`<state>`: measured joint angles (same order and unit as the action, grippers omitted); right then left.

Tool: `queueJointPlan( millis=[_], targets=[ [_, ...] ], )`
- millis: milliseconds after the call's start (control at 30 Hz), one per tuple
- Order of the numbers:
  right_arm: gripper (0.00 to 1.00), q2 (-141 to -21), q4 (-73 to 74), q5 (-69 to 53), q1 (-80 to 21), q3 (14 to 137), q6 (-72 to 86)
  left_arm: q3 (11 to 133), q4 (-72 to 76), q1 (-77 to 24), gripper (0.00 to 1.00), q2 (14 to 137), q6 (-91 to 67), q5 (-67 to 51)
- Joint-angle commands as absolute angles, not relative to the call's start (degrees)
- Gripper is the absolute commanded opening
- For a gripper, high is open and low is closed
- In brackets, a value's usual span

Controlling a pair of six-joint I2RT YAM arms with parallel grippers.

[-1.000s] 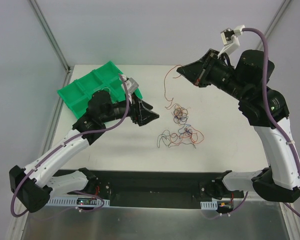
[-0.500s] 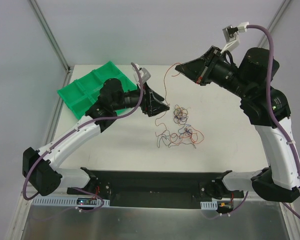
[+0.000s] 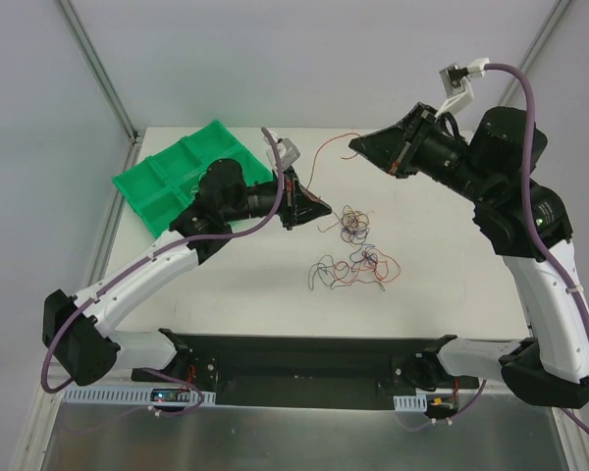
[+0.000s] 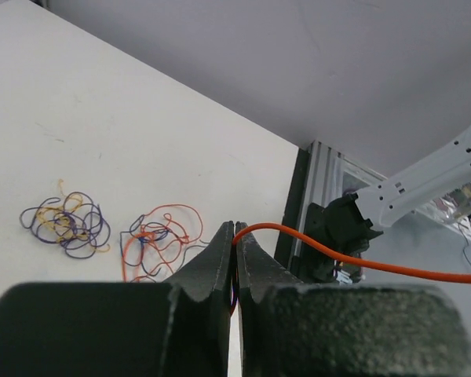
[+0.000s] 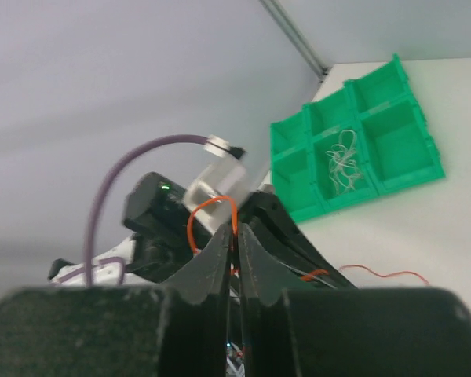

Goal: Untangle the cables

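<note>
- The green tray (image 3: 182, 169) sits at the far left of the table (image 3: 452, 285). A white wire (image 5: 344, 161) lies curled in one of its middle compartments.
- The left claw (image 4: 235, 228) is pinched tight on one end of an orange wire (image 3: 319, 157).
- Two loose clumps of cables (image 3: 353, 268) lie on the table just right of that claw.
- The right claw (image 3: 355, 145), held higher, is clamped on the same orange wire's other end.
</note>
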<state>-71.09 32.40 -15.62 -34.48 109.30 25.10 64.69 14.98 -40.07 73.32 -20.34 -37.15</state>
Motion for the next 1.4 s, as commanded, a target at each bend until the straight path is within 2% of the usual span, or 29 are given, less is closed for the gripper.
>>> queueJointPlan(
  millis=[0, 33, 100, 167, 233, 367, 667, 1167, 1367],
  targets=[
    [0.25, -67.8, 37.9, -7.3, -34.0, 105.2, 19.8, 64.0, 11.5, -37.3, 0.00, 67.7, -24.0, -29.4],
    [0.41, -67.7, 40.5, -5.9, -33.8, 104.4, 18.9, 63.8, 9.2, -36.1, 0.00, 66.7, -24.8, -27.2],
    [0.58, -67.4, 44.5, -4.1, -33.5, 102.3, 17.0, 63.7, 2.9, -33.6, 0.00, 64.8, -25.4, -22.5],
    [0.69, -66.7, 47.4, -3.3, -33.1, 100.0, 15.8, 63.9, -2.6, -31.4, 0.00, 62.7, -25.6, -17.0],
    [0.73, -66.0, 49.2, -2.6, -32.8, 97.3, 15.6, 64.1, -7.4, -28.8, 0.00, 60.7, -26.6, -9.4],
    [0.74, -64.0, 51.4, -3.3, -31.0, 91.8, 16.1, 62.6, -14.7, -22.6, 0.00, 57.0, -29.7, 5.2],
    [0.72, -62.0, 52.4, -8.9, -25.8, 88.2, 17.6, 62.5, -20.4, -3.1, 0.00, 61.1, -40.3, 4.5],
    [0.71, -59.0, 56.0, -8.4, -22.8, 86.9, 17.1, 64.2, -22.6, 3.2, 0.00, 73.6, -43.9, 5.4],
    [0.72, -59.3, 56.6, -8.6, -20.9, 87.8, 16.0, 64.4, -22.6, 5.0, 0.00, 77.9, -46.8, 0.4]
  ],
)
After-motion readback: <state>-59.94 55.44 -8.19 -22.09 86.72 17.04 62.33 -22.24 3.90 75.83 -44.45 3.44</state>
